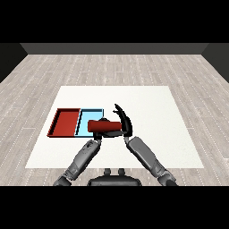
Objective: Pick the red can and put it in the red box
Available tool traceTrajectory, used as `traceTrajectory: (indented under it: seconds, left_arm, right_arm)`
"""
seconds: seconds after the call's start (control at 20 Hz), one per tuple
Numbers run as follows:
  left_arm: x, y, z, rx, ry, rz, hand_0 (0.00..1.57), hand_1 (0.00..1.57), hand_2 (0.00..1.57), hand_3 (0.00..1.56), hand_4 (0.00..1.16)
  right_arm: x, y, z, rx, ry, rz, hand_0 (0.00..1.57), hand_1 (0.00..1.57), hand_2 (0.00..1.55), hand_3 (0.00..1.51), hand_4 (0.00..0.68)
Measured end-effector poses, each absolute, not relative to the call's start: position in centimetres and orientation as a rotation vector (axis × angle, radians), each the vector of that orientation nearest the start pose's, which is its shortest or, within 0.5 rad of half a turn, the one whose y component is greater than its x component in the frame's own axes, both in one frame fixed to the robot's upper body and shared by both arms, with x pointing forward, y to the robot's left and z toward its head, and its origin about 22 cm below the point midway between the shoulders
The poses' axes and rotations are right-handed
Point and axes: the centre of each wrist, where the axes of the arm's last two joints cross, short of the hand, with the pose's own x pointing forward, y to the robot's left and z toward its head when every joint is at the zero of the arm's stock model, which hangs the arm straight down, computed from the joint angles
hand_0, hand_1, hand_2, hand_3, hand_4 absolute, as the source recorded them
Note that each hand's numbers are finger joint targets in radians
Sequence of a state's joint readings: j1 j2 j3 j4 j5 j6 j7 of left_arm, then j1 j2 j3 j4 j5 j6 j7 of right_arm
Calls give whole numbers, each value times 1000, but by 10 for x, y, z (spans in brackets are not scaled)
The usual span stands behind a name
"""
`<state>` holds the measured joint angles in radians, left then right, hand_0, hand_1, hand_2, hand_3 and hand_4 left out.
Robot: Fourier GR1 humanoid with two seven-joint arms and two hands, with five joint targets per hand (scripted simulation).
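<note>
From my seat I see the white table (147, 134) with two trays side by side toward ten o'clock of its centre: the red tray (65, 122) on the outside, the light blue tray (87, 119) touching it on the three o'clock side. The blue tray sits between the can and the red one, so it stands in the direct path.

The red can (104, 126) lies on its side, long axis running nine to three o'clock, its nine o'clock end overlapping the blue tray's near right corner in my view. I cannot tell whether it is lifted off the table or resting on it.

My right hand (126, 123) is at the can's three o'clock end, fingers open, sticking up toward twelve. My left hand (99, 134) is just under the can at six o'clock, mostly hidden by it; I cannot tell how its fingers stand. Both grey forearms come up from the lower corners and converge below the can.
</note>
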<state>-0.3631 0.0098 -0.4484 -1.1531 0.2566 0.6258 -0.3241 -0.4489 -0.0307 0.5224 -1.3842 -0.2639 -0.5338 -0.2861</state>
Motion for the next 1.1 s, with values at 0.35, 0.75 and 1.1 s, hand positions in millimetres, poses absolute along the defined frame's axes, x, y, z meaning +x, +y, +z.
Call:
traceTrajectory:
  seconds: [0.35, 0.75, 1.1]
  left_arm:
    - [283, 116, -19, 130, -1757, 35, 1571, 1571, 1571, 1482, 1130]
    - [305, 196, -2, 373, -1787, -31, 1571, 1571, 1560, 1467, 1115]
    - [324, 277, 2, 575, -1688, -25, 1571, 1571, 1571, 1497, 1120]
  right_arm:
    - [279, -126, 75, 193, -2021, -47, 0, 0, 0, 0, 0]
    - [243, -194, 56, 35, -1996, -119, 0, 0, 0, 0, 0]
    - [233, -237, 34, -81, -1948, -127, 0, 0, 0, 0, 0]
